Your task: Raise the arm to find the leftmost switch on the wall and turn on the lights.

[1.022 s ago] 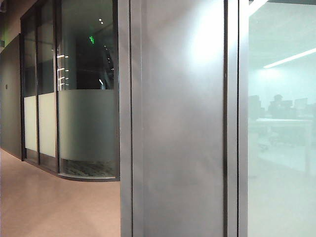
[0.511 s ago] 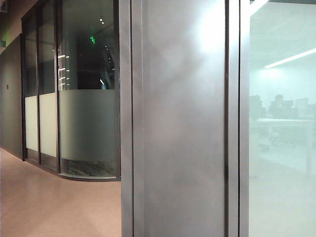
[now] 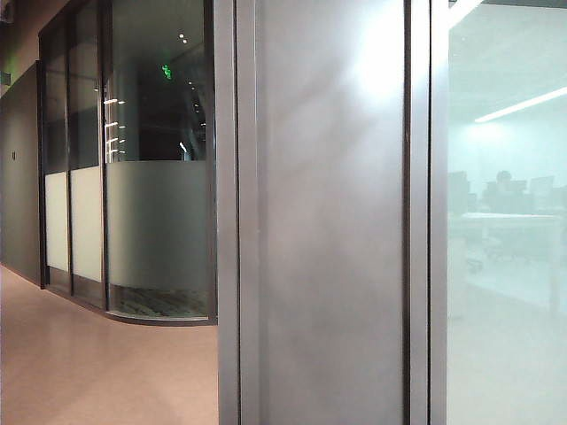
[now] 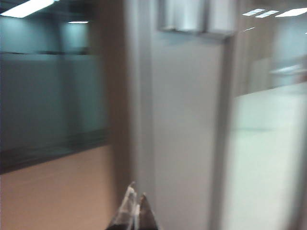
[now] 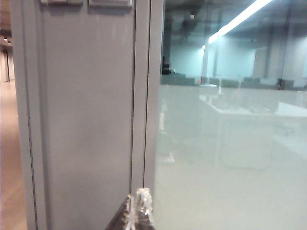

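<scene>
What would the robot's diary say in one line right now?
phase: seeking switch | left tool: shut, below silver switch plates on grey metal wall panel | right tool: shut, by frosted glass wall | switch: untouched

Dim corridor; ceiling glare whitens the grey metal wall panel [image 3: 328,221] at upper right; left wrist view motion-blurred.

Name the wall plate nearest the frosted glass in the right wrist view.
The wider plate, next to the frame; the other plate lies toward the corridor. The left gripper and right gripper hover lower down.
</scene>
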